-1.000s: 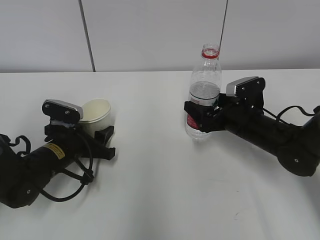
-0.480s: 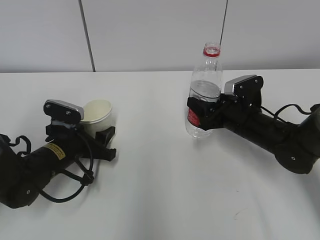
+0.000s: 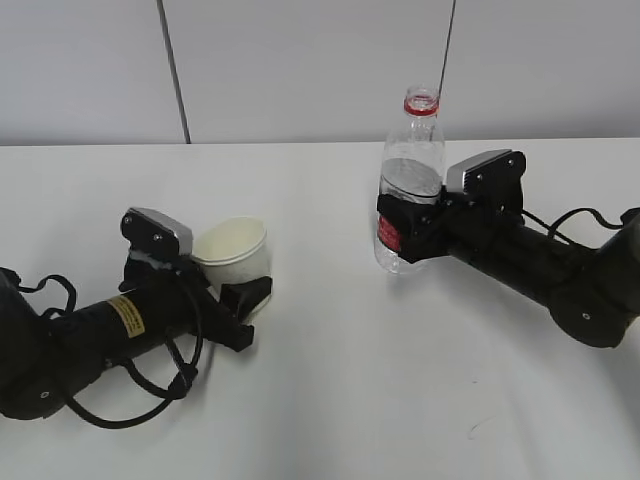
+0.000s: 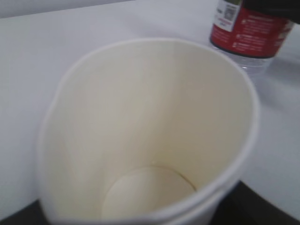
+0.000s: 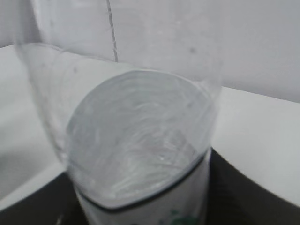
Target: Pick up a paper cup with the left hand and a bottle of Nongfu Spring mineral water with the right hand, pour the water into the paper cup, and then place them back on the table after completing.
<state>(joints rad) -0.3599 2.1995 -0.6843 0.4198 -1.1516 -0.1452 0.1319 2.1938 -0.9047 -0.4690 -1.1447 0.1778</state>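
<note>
The cream-white paper cup (image 3: 233, 254) is held in my left gripper (image 3: 240, 290), tilted a little and low at the table (image 3: 330, 400), left of centre. It fills the left wrist view (image 4: 150, 140) and is empty inside. The clear water bottle (image 3: 410, 185) with a red label and red neck ring, no cap, stands upright in my right gripper (image 3: 405, 228), on the table. The right wrist view shows the water surface inside the bottle (image 5: 136, 136). The bottle's red label also shows in the left wrist view (image 4: 248, 28).
A grey wall (image 3: 300, 70) with two vertical seams stands behind the table's far edge. Black cables loop beside the left arm (image 3: 130, 385) and the right arm (image 3: 580, 225).
My left gripper has moved right and toward the bottle with the cup. My right gripper has closed on the bottle.
</note>
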